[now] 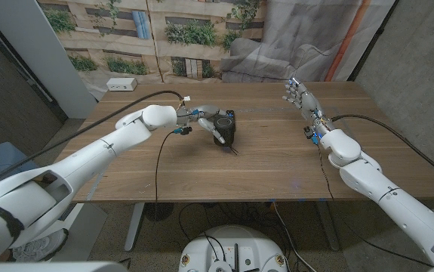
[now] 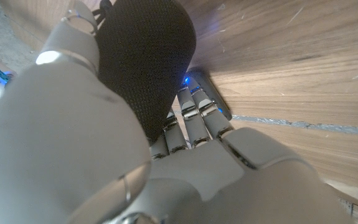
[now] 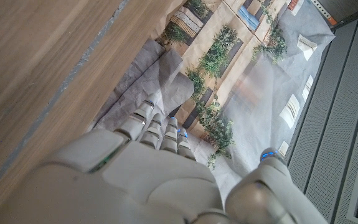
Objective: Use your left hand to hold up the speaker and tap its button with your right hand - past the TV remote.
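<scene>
Grasp step in hand: speaker (image 1: 225, 126) gripped at mid-bench, tap not yet begun.

Head view: left robot hand (image 1: 205, 121) wrapped round the dark speaker on the bench (image 1: 277, 162); right robot hand (image 1: 299, 96) released, fingers apart, well apart at the far side. Next, by judgement: lifting, then bringing the right across. Left wrist view: mesh and blue light up close. Right wrist view: spread fingers (image 3: 155, 128) off the bench.

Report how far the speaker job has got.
Done: the left hand grips the black speaker, as the left wrist view confirms. Whether it is off the table is unclear. Left: the right hand hangs open at the far right, away from the speaker; no tap yet.
</scene>
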